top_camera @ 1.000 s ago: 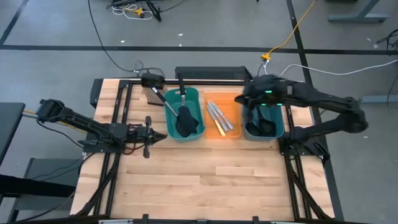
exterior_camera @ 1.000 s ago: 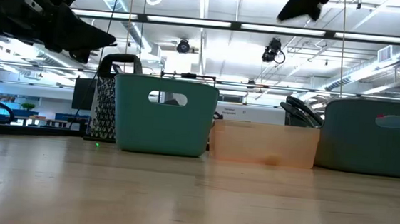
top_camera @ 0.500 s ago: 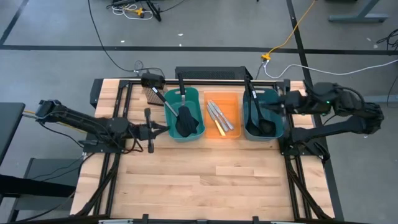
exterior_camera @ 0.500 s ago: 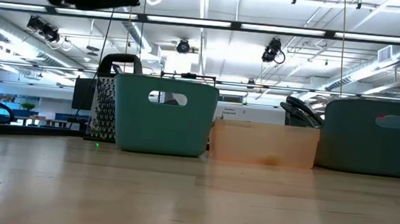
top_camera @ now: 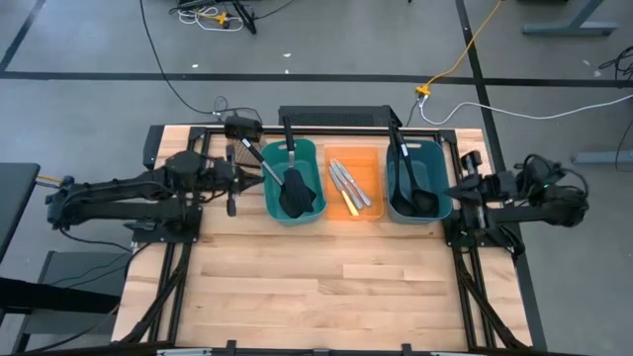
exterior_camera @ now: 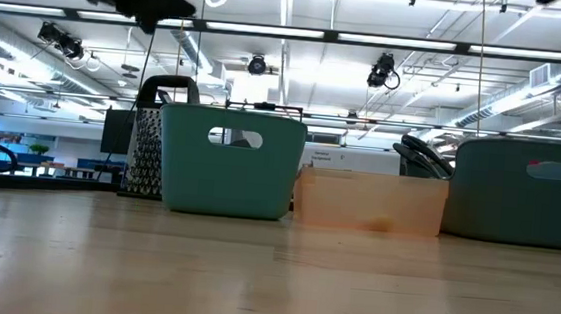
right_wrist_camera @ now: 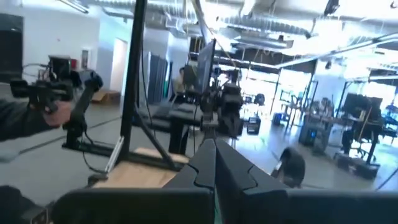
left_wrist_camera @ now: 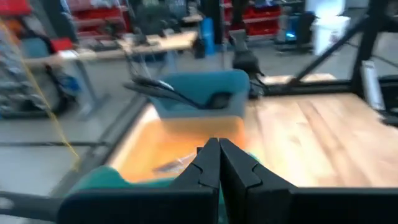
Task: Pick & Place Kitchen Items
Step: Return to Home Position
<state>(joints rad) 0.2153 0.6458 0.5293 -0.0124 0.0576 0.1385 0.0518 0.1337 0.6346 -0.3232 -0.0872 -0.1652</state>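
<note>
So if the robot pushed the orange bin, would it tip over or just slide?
Probably slide: the orange bin looks low and wide, flat on the table. Likely light, holding only a few knives. Sideways it may barely budge: the teal bin and darker bin crowd it.

Table: 2 teal bins, 1 orange bin.

From high you look straight down on the worktop, from low level across it, both sharing the orange bin, while wrist cameras peer past the left hand and right hand.
</note>
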